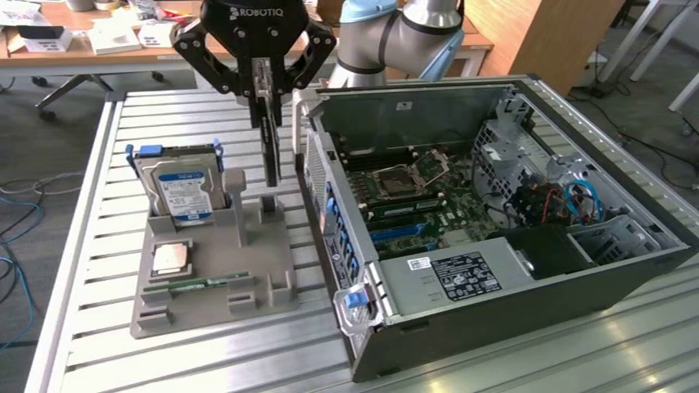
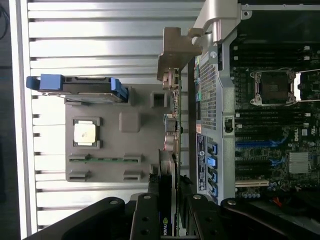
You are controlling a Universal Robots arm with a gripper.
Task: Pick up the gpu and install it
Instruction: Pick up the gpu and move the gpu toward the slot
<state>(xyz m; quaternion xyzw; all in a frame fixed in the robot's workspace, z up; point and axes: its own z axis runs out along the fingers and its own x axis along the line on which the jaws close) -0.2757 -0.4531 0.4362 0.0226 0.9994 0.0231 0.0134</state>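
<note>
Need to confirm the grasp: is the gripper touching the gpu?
Touching. In the exterior view the gripper clamps both faces of the upright gpu near its top edge. The wrist view also shows the card pinched between the fingers.

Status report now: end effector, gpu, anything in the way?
Copy: end effector shut on gpu. Card upright, clear of gray holder, not yet in case. Case wall close on the exterior view's right.
</note>
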